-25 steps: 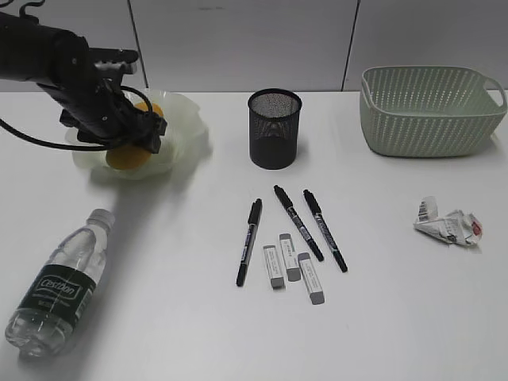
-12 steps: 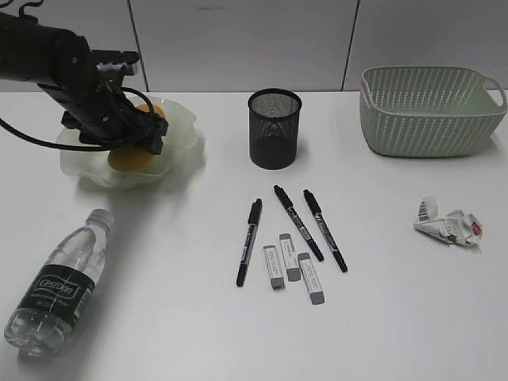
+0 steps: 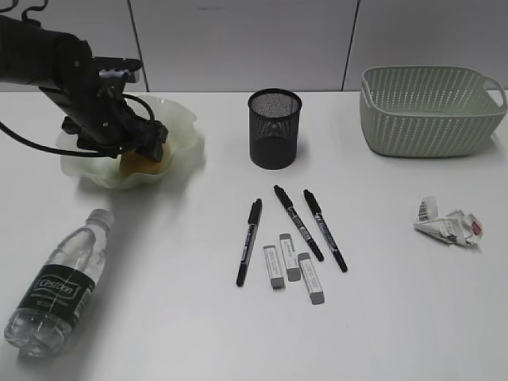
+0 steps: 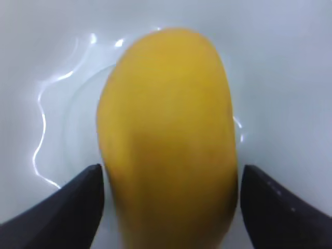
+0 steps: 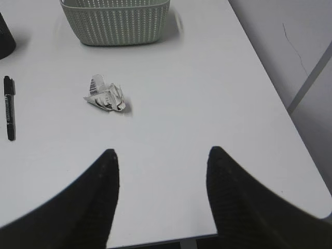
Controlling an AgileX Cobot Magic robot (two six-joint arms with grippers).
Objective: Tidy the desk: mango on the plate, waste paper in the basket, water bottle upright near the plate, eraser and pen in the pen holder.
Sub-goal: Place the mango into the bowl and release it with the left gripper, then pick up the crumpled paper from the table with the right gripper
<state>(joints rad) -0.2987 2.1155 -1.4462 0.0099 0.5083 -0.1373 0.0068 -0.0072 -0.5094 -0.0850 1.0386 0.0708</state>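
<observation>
The yellow-orange mango [image 3: 145, 163] lies inside the wavy-rimmed pale-green plate [image 3: 181, 119] at the back left. My left gripper [image 3: 155, 148] is down in the plate. In the left wrist view the mango [image 4: 166, 129] sits between the fingers [image 4: 171, 181] with a thin gap on each side, so the jaws are open. The water bottle [image 3: 59, 282] lies on its side at the front left. Three pens [image 3: 298, 222] and three erasers [image 3: 290, 258] lie in the middle. The pen holder [image 3: 275, 127] stands behind them. The waste paper [image 3: 448, 222] lies at the right. My right gripper [image 5: 162, 161] is open and empty.
The sage-green basket [image 3: 429, 111] stands at the back right and also shows in the right wrist view [image 5: 116, 21], with the waste paper [image 5: 105, 96] in front of it. The desk's right and front edges [image 5: 259, 155] are close to my right gripper.
The left gripper has sunk lower into the plate with the mango. The plate, tipped and shifted before, now sits level. The mango rests on the plate's bottom.
</observation>
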